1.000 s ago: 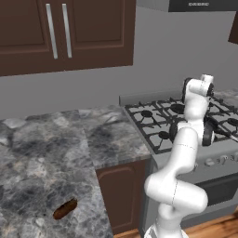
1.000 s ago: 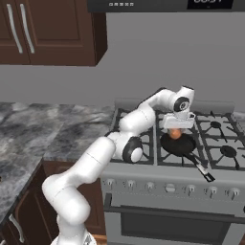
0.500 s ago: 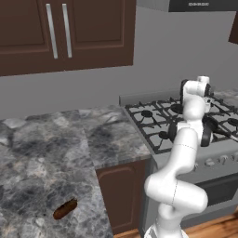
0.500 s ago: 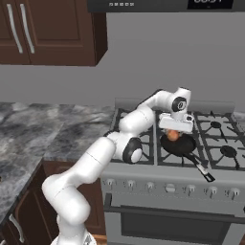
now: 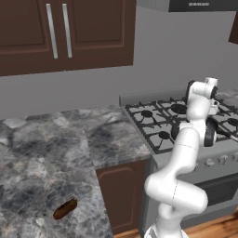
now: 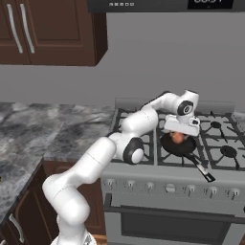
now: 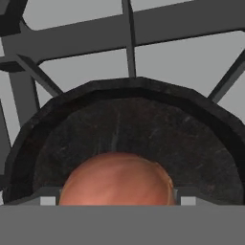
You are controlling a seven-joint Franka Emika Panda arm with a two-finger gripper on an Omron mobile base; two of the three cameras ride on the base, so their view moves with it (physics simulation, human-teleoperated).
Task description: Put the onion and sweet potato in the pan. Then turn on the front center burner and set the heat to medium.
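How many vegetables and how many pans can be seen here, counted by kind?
Onion, in the pan: 1
Sweet potato, on the counter: 1
Pan, on the stove: 1
Total: 3

I am counting one onion [image 7: 117, 179] sitting in one pan [image 7: 191, 139], and I am seeing that pan's single long handle [image 6: 200, 168] in the right base view. I am counting one sweet potato [image 5: 65, 208] lying on the one stone counter [image 5: 42, 153]. I am counting one steel range [image 6: 143, 179]. On the wall cabinet [image 5: 93, 32] I am making out two bar handles [image 5: 58, 30]. How many burners and knobs the range is carrying I cannot tell.
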